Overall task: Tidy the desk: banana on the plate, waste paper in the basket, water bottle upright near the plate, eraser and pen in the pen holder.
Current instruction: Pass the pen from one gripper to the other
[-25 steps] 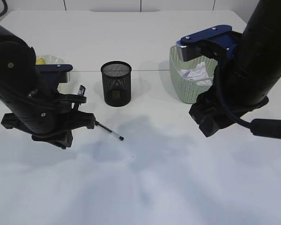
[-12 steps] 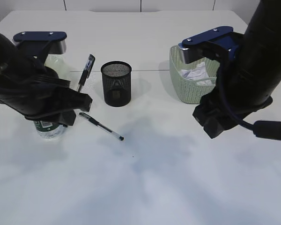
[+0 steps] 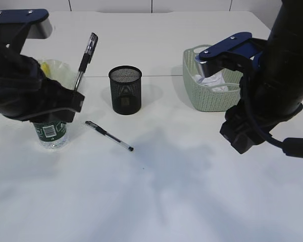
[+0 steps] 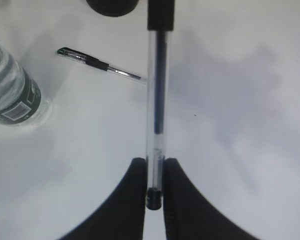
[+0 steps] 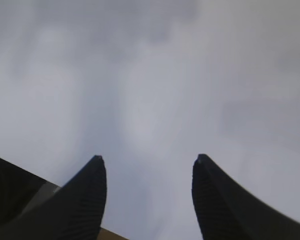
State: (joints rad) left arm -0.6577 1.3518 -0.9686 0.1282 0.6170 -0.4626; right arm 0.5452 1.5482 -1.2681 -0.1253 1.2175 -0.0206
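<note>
Nearest the camera the desk [image 3: 156, 201] is a plain white, matte sheet carrying only soft grey shadows. The right gripper [image 5: 147, 165] hangs over bare tabletop with its two curved black fingers spread wide, grasping nothing. Further in, a slim pen [image 3: 109, 136] with a black cap and clear barrel lies at a slant on the surface, apart from everything else. Just left of it the water bottle [image 3: 50, 132] stands upright, clear ribbed plastic with a dark green label. The left gripper [image 4: 154, 172] is clenched on the lower end of a second clear pen [image 3: 86, 60], which tilts up above the desk. Behind, the black mesh pen holder [image 3: 125, 89] stands near the seam [image 3: 161, 76]. The translucent ruffled plate [image 3: 60, 68] sits far left behind the bottle, a sliver of yellow banana [image 3: 42, 67] showing. The sage-green perforated basket [image 3: 204, 96], far right, holds crumpled white paper [image 3: 212, 80]. Open white tabletop runs back to the far edge.
</note>
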